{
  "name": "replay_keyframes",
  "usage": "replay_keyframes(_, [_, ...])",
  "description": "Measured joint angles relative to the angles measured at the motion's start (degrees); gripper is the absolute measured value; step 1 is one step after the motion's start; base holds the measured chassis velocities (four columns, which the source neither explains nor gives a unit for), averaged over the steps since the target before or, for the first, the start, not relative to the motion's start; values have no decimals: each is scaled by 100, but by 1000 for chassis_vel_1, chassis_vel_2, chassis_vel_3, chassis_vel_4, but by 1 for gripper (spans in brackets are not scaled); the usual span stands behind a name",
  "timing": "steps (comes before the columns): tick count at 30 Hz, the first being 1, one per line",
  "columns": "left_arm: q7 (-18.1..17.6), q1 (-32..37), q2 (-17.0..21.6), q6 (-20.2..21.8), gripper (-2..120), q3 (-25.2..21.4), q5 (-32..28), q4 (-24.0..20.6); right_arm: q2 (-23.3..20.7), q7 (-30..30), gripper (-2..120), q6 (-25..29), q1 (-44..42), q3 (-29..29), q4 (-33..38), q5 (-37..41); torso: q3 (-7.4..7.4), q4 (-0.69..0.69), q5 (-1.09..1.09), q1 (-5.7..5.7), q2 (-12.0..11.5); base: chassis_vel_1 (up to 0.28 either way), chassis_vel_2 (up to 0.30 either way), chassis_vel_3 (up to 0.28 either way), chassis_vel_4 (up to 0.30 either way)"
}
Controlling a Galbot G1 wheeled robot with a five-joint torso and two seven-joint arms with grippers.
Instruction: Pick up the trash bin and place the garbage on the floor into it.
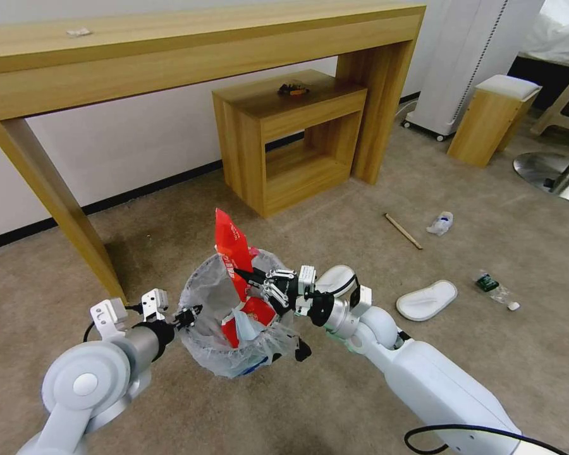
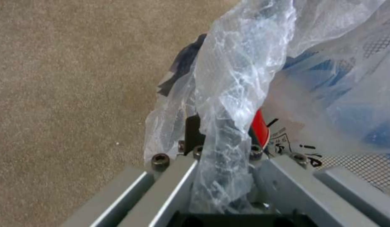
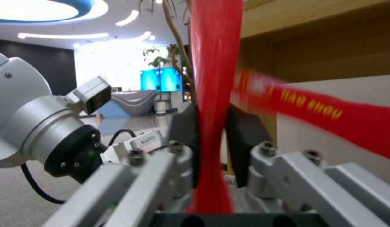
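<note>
The left gripper (image 1: pixel 186 314) is pinching the bag-lined rim of the trash bin (image 1: pixel 234 354), holding it near the robot, apparently lifted off the floor (image 1: pixel 335 404). The right gripper (image 1: pixel 250 277) is clamping a red wrapper (image 1: pixel 231 243) over the bin's mouth. It looks wise to lower the wrapper deeper before letting go, since it is standing tall above the rim. A white slipper (image 1: pixel 427 299), stick (image 1: pixel 403 230) and small bottle (image 1: pixel 494 288) are lying to the right.
</note>
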Motion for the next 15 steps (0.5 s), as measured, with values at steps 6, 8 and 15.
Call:
replay_keyframes(6, [-26, -5, 28, 0, 0, -14, -126, -2, -35, 11, 36, 0, 40, 8, 5, -1, 0, 0, 0, 0, 0, 0, 0, 0, 0])
replay_keyframes(8, [-55, -11, 49, -1, 0, -34, -212, -2, -76, 14, 48, 0, 72, 51, 14, 7, 0, 0, 0, 0, 0, 0, 0, 0, 0])
replay_keyframes(15, [-284, -63, 83, -1, 0, -120, -418, -1, -213, 14, 74, 0, 51, 199, 69, 32, 0, 0, 0, 0, 0, 0, 0, 0, 0])
